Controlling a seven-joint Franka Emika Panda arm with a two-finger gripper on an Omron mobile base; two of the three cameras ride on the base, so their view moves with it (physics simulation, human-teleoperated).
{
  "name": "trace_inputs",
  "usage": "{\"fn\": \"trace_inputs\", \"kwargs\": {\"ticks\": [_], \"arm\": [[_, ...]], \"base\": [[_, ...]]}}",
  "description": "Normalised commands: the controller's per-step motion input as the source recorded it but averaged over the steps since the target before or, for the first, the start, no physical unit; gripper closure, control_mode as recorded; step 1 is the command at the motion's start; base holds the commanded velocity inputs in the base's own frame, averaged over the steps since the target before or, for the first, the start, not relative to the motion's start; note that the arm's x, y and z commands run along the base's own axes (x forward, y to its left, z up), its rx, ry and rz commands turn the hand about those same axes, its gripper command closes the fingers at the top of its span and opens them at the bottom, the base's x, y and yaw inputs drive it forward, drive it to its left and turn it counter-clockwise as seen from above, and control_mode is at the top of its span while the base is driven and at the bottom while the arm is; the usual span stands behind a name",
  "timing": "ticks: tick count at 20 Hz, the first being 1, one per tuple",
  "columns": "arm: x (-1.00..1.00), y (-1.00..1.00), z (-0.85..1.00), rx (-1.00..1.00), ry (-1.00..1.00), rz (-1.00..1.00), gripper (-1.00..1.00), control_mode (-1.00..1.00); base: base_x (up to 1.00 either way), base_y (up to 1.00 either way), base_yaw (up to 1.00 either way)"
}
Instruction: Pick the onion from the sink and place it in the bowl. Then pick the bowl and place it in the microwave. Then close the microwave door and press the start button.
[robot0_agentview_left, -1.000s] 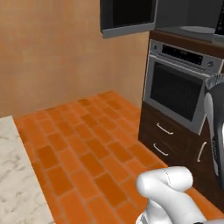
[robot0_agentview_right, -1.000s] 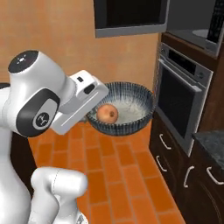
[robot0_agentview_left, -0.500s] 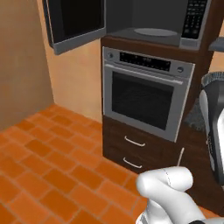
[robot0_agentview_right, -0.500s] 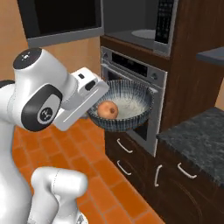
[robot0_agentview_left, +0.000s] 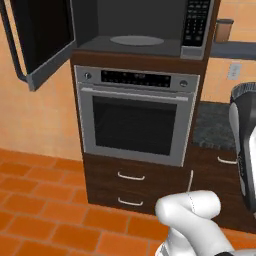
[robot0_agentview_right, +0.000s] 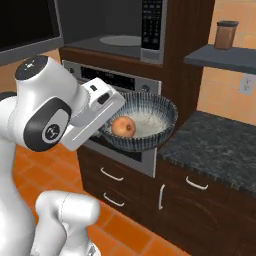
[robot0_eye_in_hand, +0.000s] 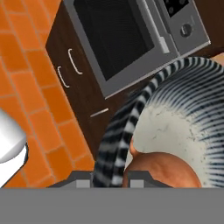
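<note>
The gripper (robot0_eye_in_hand: 117, 181) pinches the rim of one bowl (robot0_agentview_right: 145, 125) with one onion (robot0_agentview_right: 123, 127) inside, near one open microwave (robot0_agentview_left: 142, 27).

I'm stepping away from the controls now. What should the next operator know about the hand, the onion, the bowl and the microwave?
Hand: shut on the near rim of the bowl, held up in front of the oven.
Onion: in the bowl.
Microwave: above the oven, its cavity bare; microwave door swung open to the left.
Done: onion in bowl, bowl picked up.
Left: set bowl in microwave, close door, press start.
</note>
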Motion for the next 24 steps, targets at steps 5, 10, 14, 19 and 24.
{"fn": "trace_inputs", "kwargs": {"ticks": [5, 10, 14, 19, 24], "arm": [[0.0, 0.0, 0.0, 0.0, 0.0, 0.0, 1.0, 1.0], [0.0, 0.0, 0.0, 0.0, 0.0, 0.0, 1.0, 1.0], [0.0, 0.0, 0.0, 0.0, 0.0, 0.0, 1.0, 1.0], [0.0, 0.0, 0.0, 0.0, 0.0, 0.0, 1.0, 1.0], [0.0, 0.0, 0.0, 0.0, 0.0, 0.0, 1.0, 1.0]], "base": [[0.61, 0.82, -0.51], [0.72, 0.67, -0.46], [0.75, 0.11, -0.28], [0.34, 0.13, -0.19], [0.0, 0.53, -0.11]]}}
